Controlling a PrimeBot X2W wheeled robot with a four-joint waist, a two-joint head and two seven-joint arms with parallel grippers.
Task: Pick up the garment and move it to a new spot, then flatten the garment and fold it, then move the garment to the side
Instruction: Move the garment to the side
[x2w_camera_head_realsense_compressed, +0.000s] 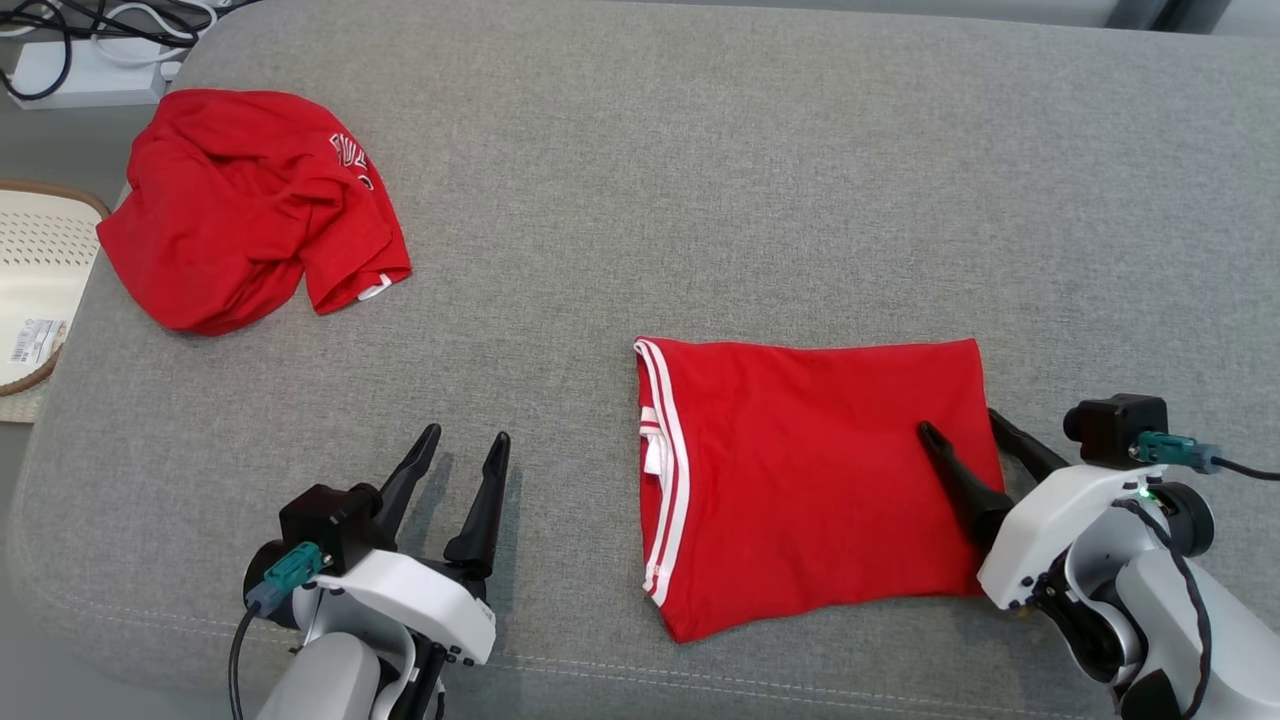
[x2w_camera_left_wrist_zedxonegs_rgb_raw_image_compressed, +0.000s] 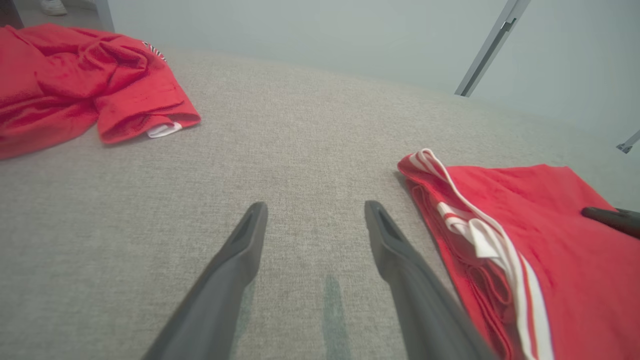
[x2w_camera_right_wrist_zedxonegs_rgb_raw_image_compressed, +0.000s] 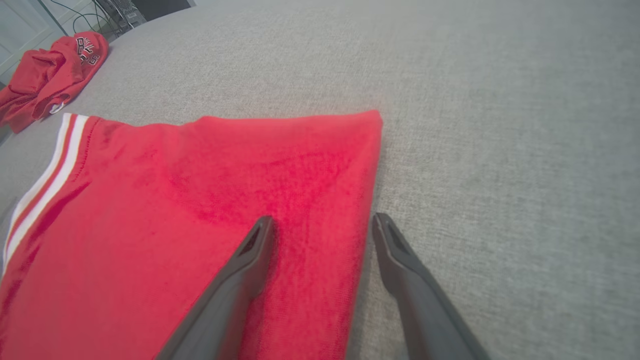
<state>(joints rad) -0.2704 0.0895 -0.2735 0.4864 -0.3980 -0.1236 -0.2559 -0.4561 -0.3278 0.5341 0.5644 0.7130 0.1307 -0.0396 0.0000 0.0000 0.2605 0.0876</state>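
Note:
A red garment (x2w_camera_head_realsense_compressed: 810, 470) with white striped trim lies folded into a flat rectangle on the grey cushion, right of centre. My right gripper (x2w_camera_head_realsense_compressed: 958, 422) is open and straddles its right edge, one finger over the cloth and the other over the bare cushion; the right wrist view shows the same straddle, gripper (x2w_camera_right_wrist_zedxonegs_rgb_raw_image_compressed: 324, 222) on garment (x2w_camera_right_wrist_zedxonegs_rgb_raw_image_compressed: 200, 210). My left gripper (x2w_camera_head_realsense_compressed: 465, 440) is open over bare cushion, left of the garment's striped edge. In the left wrist view that gripper (x2w_camera_left_wrist_zedxonegs_rgb_raw_image_compressed: 316, 210) holds nothing, with the garment (x2w_camera_left_wrist_zedxonegs_rgb_raw_image_compressed: 550, 250) to its right.
A second red garment (x2w_camera_head_realsense_compressed: 240, 200) lies crumpled at the far left of the grey cushion (x2w_camera_head_realsense_compressed: 800, 180). Off the cushion's left edge stand a pale perforated basket (x2w_camera_head_realsense_compressed: 40, 270) and a power strip with cables (x2w_camera_head_realsense_compressed: 90, 60). The cushion's front edge runs just behind both wrists.

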